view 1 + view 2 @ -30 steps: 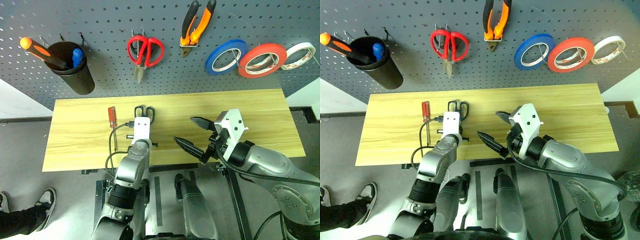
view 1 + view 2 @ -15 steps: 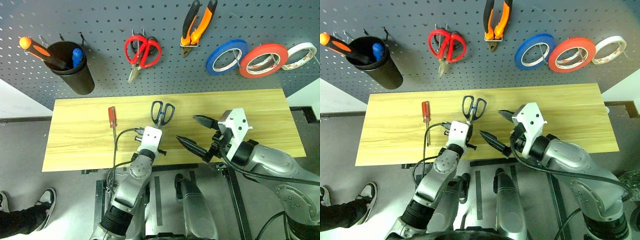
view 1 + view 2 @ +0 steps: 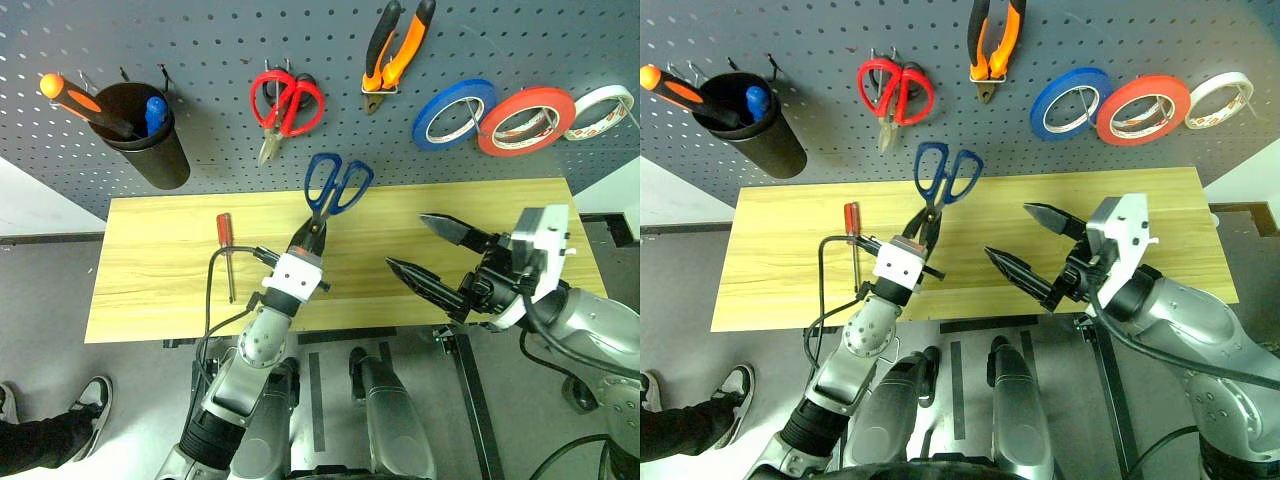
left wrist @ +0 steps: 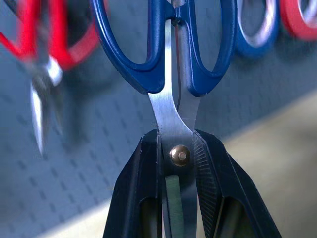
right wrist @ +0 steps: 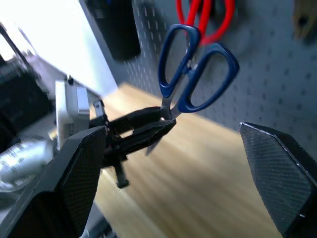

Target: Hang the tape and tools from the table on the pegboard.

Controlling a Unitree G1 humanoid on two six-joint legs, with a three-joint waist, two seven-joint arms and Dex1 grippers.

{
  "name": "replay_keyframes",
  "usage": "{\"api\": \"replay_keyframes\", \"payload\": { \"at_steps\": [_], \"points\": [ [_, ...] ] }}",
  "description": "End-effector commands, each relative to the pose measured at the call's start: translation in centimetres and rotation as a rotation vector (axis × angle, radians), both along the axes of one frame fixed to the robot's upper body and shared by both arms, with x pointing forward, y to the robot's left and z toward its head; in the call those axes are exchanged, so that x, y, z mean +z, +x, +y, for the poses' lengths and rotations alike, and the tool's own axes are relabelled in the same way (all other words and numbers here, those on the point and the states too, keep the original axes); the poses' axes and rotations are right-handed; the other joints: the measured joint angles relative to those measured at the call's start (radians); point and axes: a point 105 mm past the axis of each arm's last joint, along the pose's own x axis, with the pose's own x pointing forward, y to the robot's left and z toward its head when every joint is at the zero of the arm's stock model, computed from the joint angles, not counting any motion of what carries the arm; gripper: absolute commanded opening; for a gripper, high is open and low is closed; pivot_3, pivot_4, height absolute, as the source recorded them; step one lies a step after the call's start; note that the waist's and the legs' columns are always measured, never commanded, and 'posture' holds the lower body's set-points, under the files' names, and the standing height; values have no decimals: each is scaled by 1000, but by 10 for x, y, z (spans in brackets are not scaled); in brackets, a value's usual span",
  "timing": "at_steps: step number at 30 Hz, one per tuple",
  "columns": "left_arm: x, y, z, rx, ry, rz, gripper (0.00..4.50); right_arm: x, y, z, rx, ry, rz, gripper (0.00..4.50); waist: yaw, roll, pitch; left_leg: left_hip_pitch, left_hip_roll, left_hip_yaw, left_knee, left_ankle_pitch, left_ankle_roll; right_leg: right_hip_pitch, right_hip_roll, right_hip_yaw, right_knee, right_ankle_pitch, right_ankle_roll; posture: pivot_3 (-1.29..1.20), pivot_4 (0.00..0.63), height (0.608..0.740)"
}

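Observation:
My left gripper [image 3: 312, 238] is shut on the steel blades of the blue-handled scissors [image 3: 335, 187]. It holds them above the table [image 3: 160, 280], handles up, just in front of the pegboard [image 3: 220, 40]. In the left wrist view the fingers [image 4: 143, 173] clamp the scissors [image 4: 168, 119] at the pivot. My right gripper [image 3: 405, 240] hovers open and empty to the right of them. A red-handled screwdriver [image 3: 224, 235] lies on the table at the left. The orange-and-black pliers [image 3: 395, 50] and the red tape [image 3: 540, 95] hang on the pegboard.
Red-handled scissors [image 3: 285, 105] hang just above and left of the raised pair. A black cup [image 3: 150, 150] holding an orange-handled screwdriver [image 3: 70, 98] hangs at the far left. Blue tape [image 3: 420, 130] and white tape [image 3: 615, 93] flank the red ring. A person's shoe [image 3: 90, 400] shows at lower left.
My left gripper has lifted the scissors off the table and swung them handles-up toward the pegboard. My right gripper has drifted right and slightly up, still open.

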Motion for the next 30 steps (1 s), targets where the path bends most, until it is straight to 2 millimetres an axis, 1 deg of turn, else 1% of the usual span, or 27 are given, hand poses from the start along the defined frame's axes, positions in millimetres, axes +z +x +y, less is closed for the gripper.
{"api": "replay_keyframes", "payload": {
  "at_steps": [1, 3, 7, 9, 12, 15, 19, 21, 25, 30],
  "points": [
    [25, -10, 12, 27, -29, -151, 568, 19, -9, -4, 19, 89, -88, 4500, 0, 0, 0, 0, 0, 0, 0, 0, 0, 0, 0, 0, 0, 0, 0, 13, 390, 740],
    [31, -11, 19, 50, -39, -191, 568, 19, -10, -5, 17, 102, -102, 4500, 1, 0, 0, 0, 0, 0, 0, 0, 0, 0, 0, 0, 0, 0, 0, 13, 392, 740],
    [50, -12, 36, 106, -67, -276, 568, 19, -13, -3, 31, 116, -122, 4500, 2, 0, 0, 0, 0, 0, 0, 0, 0, 0, 0, 0, 0, 0, 0, 12, 396, 740],
    [55, -10, 42, 121, -74, -286, 568, 18, -13, -3, 33, 112, -119, 4500, 2, 0, 0, 0, 0, 1, 0, 0, 0, 0, 0, 0, 0, 0, 0, 13, 397, 740],
    [58, -7, 45, 122, -72, -291, 568, 17, -12, -3, 33, 112, -118, 4500, 0, 0, 0, 0, 0, 1, 0, 0, 0, 0, 0, 0, 0, 0, 0, 16, 398, 740],
    [62, -7, 42, 109, -63, -315, 568, 16, -11, -2, 34, 107, -115, 4500, 0, 0, 0, 0, 0, 1, 0, 0, 0, 0, 0, 0, 0, 0, 0, 17, 398, 740],
    [61, -6, 41, 104, -70, -311, 568, 16, -10, -1, 34, 104, -114, 4500, 0, 0, 0, 0, 0, 1, 1, 0, 0, 0, 0, 0, 0, 0, 0, 16, 398, 740],
    [57, -2, 42, 105, -69, -275, 568, 17, -10, -1, 31, 102, -115, 4500, 0, 0, 0, 0, 0, 1, 1, 0, -1, 0, 0, 0, 0, 0, 0, 15, 398, 740],
    [46, 3, 36, 73, -43, -222, 568, 18, -10, -1, 31, 100, -119, 4500, 0, 0, 0, 0, 0, 1, 1, 0, 0, 0, 0, 0, 0, 0, 0, 13, 402, 740],
    [43, 11, 32, 57, -46, -189, 568, 18, -10, 1, 33, 96, -117, 4500, 0, 0, 0, 0, 0, 1, 1, 0, 0, 0, 0, 0, 1, 0, 0, 13, 403, 740]
  ]
}}
